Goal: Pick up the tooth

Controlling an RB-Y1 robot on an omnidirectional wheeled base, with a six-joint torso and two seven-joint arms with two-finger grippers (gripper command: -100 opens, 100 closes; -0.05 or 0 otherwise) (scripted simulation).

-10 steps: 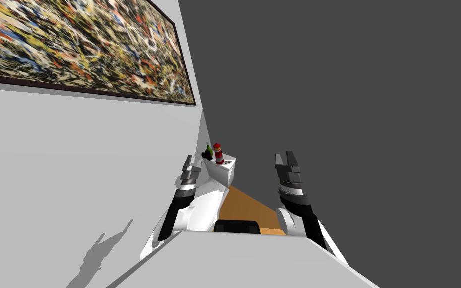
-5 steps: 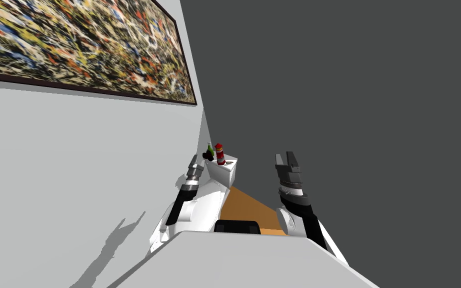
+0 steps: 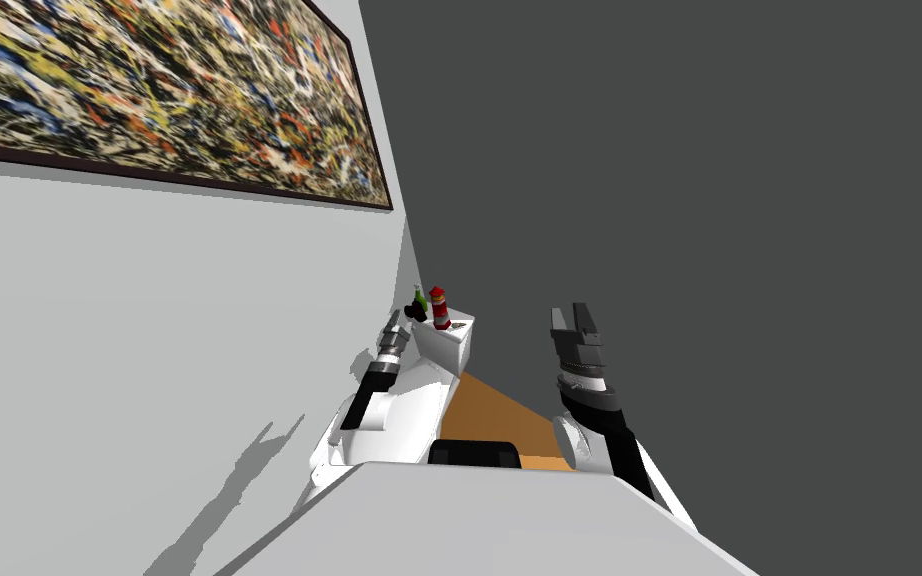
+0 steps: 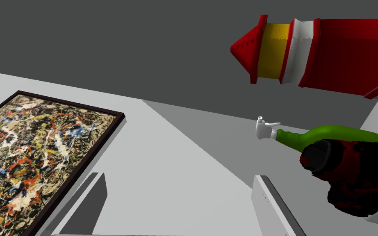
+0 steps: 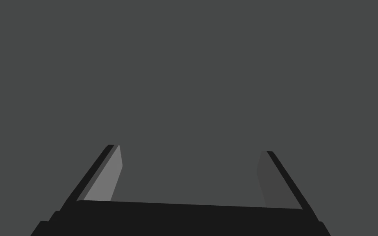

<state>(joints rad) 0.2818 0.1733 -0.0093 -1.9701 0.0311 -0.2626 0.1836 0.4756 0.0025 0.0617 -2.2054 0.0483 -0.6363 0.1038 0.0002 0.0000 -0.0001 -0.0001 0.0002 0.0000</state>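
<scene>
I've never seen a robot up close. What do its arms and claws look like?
The left arm and right arm look alike: rounded white shells, black sections, and wrists banded in grey and silver. The left claw and right claw are each a dark box with two thin, flat, light grey fingers. I see no cables or markings.

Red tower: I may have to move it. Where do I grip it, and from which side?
Probably the broad body of the red tower, below the pointed cap, from its right: it stands upright, and the green bottle crowds its left.
</scene>
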